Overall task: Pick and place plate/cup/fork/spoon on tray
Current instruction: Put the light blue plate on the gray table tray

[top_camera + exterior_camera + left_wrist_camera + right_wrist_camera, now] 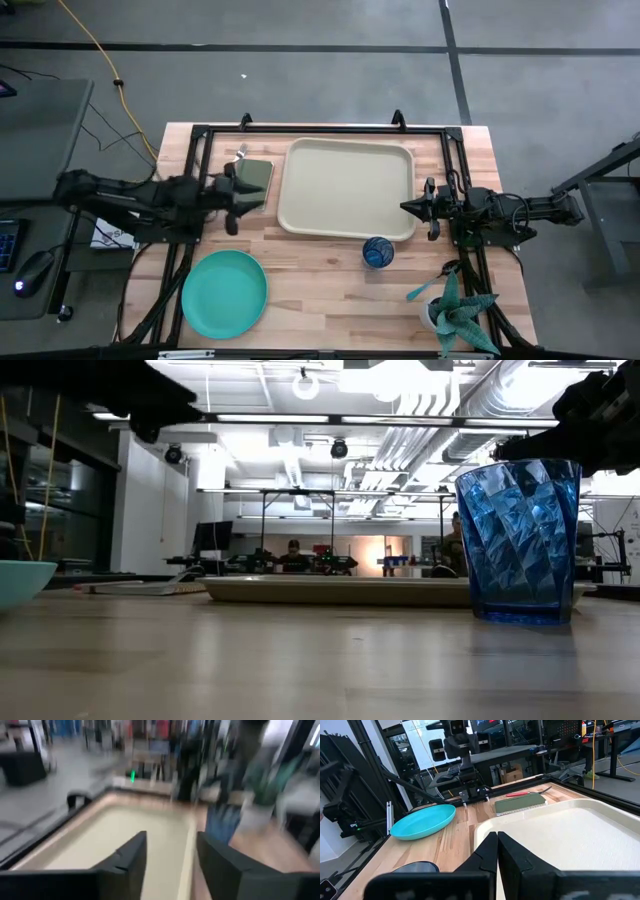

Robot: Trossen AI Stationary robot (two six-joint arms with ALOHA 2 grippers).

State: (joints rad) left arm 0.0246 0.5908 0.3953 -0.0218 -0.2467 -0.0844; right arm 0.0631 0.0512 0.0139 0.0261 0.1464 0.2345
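The cream tray lies at the table's middle, toward the far edge. The turquoise plate rests flat near the front left, and the blue cup stands upright just in front of the tray. The pink-handled fork lies beside an olive pad left of the tray. The blue-handled spoon lies beside a potted plant. My left gripper hovers open above the pad's near edge, pointing at the tray and holding nothing. My right gripper is shut and empty at the tray's right rim.
A teal spiky plant in a white pot stands at the front right corner. A black frame borders the table's far edge and sides. Bare wood lies between the plate and the cup.
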